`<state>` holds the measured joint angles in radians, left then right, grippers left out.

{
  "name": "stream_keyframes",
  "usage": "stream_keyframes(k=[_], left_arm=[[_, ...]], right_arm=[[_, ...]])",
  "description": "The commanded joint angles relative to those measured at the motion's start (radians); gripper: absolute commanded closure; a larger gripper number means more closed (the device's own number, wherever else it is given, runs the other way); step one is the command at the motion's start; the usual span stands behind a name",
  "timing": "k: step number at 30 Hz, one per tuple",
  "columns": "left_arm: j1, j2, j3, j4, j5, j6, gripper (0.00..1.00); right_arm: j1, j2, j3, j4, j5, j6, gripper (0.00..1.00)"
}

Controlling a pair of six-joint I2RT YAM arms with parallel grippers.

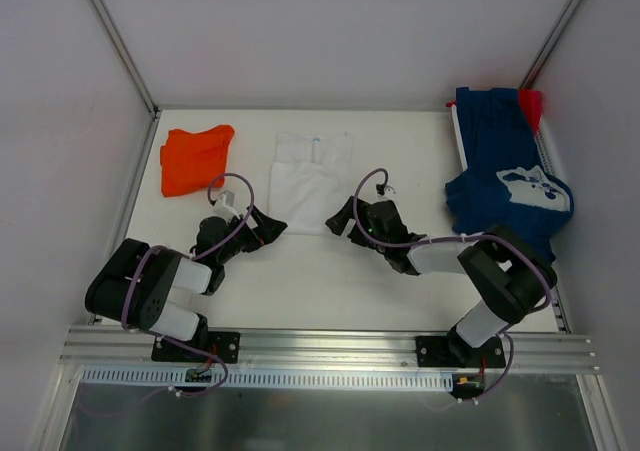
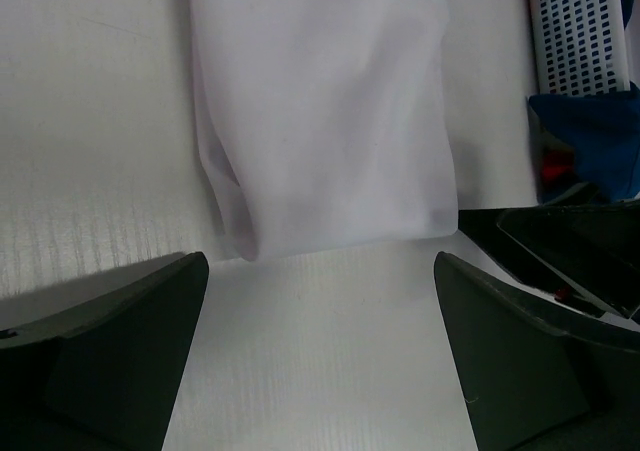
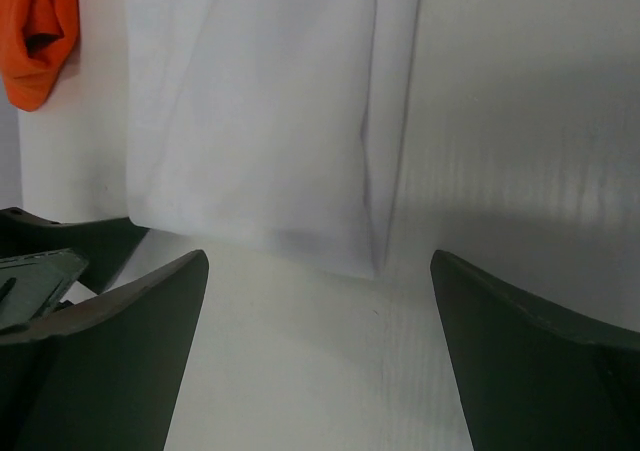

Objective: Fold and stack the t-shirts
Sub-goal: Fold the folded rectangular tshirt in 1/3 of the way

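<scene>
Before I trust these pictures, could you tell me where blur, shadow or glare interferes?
Top external: sharp, evenly lit, though the white t-shirt barely stands out from the table. Left wrist: fingers dark and blurred. Right wrist: likewise, soft shadow across the table.

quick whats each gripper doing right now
left gripper: open, holding nothing, just short of the white t-shirt
right gripper: open, holding nothing, at the same shirt's edge

Top view high behind the arms, looking down on white table (image 1: 330, 281), wrist views low, close, sharing folded white cloth t-shirt (image 2: 320, 121)
</scene>
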<state>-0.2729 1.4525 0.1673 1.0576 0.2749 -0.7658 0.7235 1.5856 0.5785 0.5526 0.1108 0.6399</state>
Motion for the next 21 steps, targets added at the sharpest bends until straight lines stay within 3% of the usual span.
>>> stream_keyframes(k=[1,8,12,15,16,19,21], left_arm=[[0.009,0.026,0.03,0.038,-0.026,-0.021,0.01],[0.011,0.132,0.074,0.084,0.001,-0.053,0.08],[0.009,0.181,0.095,0.108,0.023,-0.069,0.18],[0.009,0.219,0.11,0.134,0.05,-0.081,0.41],[0.012,0.236,0.118,0.134,0.055,-0.084,0.63],[0.012,0.259,0.129,0.13,0.067,-0.092,1.0],[0.011,0.263,0.127,0.131,0.072,-0.093,1.0]], right_arm=[[-0.013,0.072,0.006,0.107,-0.054,0.05,0.01],[-0.03,0.181,0.038,0.205,-0.099,0.092,0.0],[-0.038,0.192,0.04,0.204,-0.1,0.089,0.0],[-0.041,0.192,0.032,0.205,-0.1,0.087,0.01],[-0.041,0.191,0.026,0.205,-0.1,0.087,0.01],[-0.041,0.186,0.005,0.214,-0.099,0.093,0.01],[-0.041,0.188,-0.011,0.239,-0.1,0.099,0.02]])
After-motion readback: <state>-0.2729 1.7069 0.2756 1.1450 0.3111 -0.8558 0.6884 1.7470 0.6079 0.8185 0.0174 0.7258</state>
